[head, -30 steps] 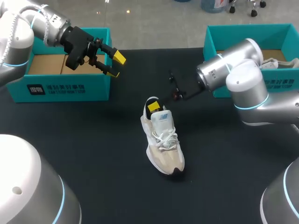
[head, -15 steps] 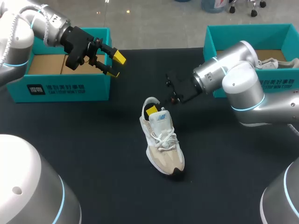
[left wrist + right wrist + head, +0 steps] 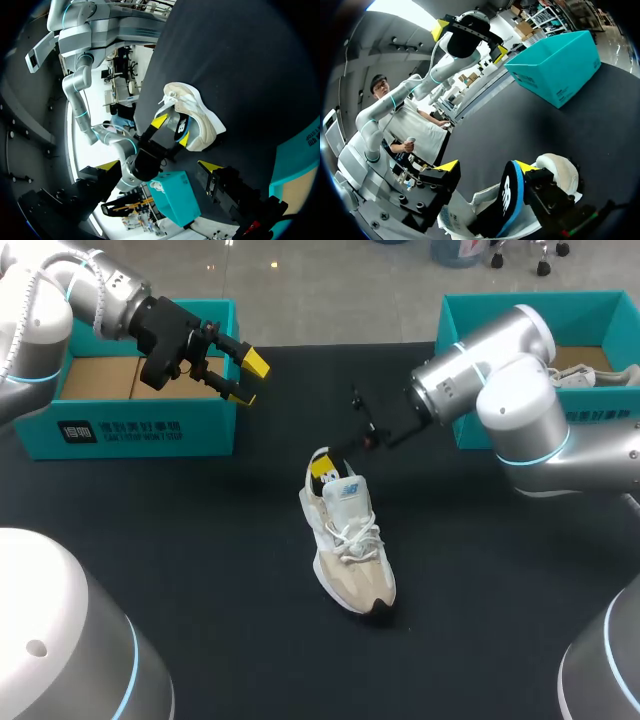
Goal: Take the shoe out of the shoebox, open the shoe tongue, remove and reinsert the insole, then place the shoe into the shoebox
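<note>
Insole-reinserting stage, I reckon: right gripper (image 3: 486, 170) spread wide at the shoe (image 3: 350, 540) collar, left gripper (image 3: 248, 382) wide, empty. Next up, push the insole down into the shoe.

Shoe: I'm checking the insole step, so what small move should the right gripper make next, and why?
Probably press the insole down into the heel with the open right gripper. The shoe lies out on the table, and its insole stands between the open fingers, not gripped. The left gripper hangs open, far off.
</note>
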Available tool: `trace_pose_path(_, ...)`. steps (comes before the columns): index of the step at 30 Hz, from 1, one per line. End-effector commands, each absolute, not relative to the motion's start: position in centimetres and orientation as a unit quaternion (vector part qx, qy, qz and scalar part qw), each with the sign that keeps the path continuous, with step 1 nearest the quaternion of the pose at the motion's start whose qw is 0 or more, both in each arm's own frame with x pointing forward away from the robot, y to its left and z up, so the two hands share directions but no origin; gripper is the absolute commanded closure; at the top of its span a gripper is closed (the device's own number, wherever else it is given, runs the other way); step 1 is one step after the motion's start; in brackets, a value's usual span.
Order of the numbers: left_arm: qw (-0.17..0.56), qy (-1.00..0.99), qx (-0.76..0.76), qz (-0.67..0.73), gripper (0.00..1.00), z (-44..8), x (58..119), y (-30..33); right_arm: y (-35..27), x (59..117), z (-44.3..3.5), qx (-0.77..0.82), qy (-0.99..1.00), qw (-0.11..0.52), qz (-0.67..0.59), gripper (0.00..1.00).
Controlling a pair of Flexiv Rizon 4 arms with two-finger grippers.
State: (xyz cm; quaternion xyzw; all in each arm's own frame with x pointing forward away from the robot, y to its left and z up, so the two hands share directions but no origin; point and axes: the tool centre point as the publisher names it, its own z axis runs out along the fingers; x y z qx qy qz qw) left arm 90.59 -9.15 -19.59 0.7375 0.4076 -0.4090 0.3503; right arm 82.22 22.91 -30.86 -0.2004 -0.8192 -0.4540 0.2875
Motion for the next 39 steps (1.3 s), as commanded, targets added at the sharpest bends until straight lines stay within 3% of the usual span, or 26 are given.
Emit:
trace_pose_path(1, 0.350, 0.407, 0.738, -0.408, 0.00, -19.6, 90.6, -9.1, 22.7, 82.2, -29.6, -0.200, -0.825, 0.278, -0.450, 0.26)
trace_pose_path(12, 0.350, 0.407, 0.738, -0.408, 0.00, -19.6, 90.6, -9.1, 23.0, 83.6, -27.6, -0.185, -0.830, 0.254, -0.461, 0.22)
trace_pose_path(17, 0.350, 0.407, 0.738, -0.408, 0.00, -19.6, 90.6, -9.1, 23.0, 83.9, -27.5, -0.190, -0.829, 0.249, -0.464, 0.27)
trace_pose_path(18, 0.350, 0.407, 0.738, -0.408, 0.00, -19.6, 90.6, -9.1, 23.0, 83.9, -27.5, -0.197, -0.828, 0.247, -0.463, 0.29)
trace_pose_path(19, 0.350, 0.407, 0.738, -0.408, 0.00, -19.6, 90.6, -9.1, 22.9, 83.9, -27.5, -0.207, -0.826, 0.244, -0.464, 0.46)
trace_pose_path(21, 0.350, 0.407, 0.738, -0.408, 0.00, -19.6, 90.6, -9.1, 22.6, 83.8, -27.6, -0.234, -0.821, 0.238, -0.463, 0.62)
trace_pose_path(24, 0.350, 0.407, 0.738, -0.408, 0.00, -19.6, 90.6, -9.1, 22.0, 83.7, -27.7, -0.268, -0.812, 0.223, -0.467, 1.00)
trace_pose_path(32, 0.350, 0.407, 0.738, -0.408, 0.00, -19.6, 90.6, -9.1, 20.8, 83.7, -27.2, -0.345, -0.837, 0.157, -0.394, 1.00)
trace_pose_path(39, 0.350, 0.407, 0.738, -0.408, 0.00, -19.6, 90.6, -9.1, 20.8, 83.7, -27.2, -0.345, -0.837, 0.157, -0.394, 1.00)
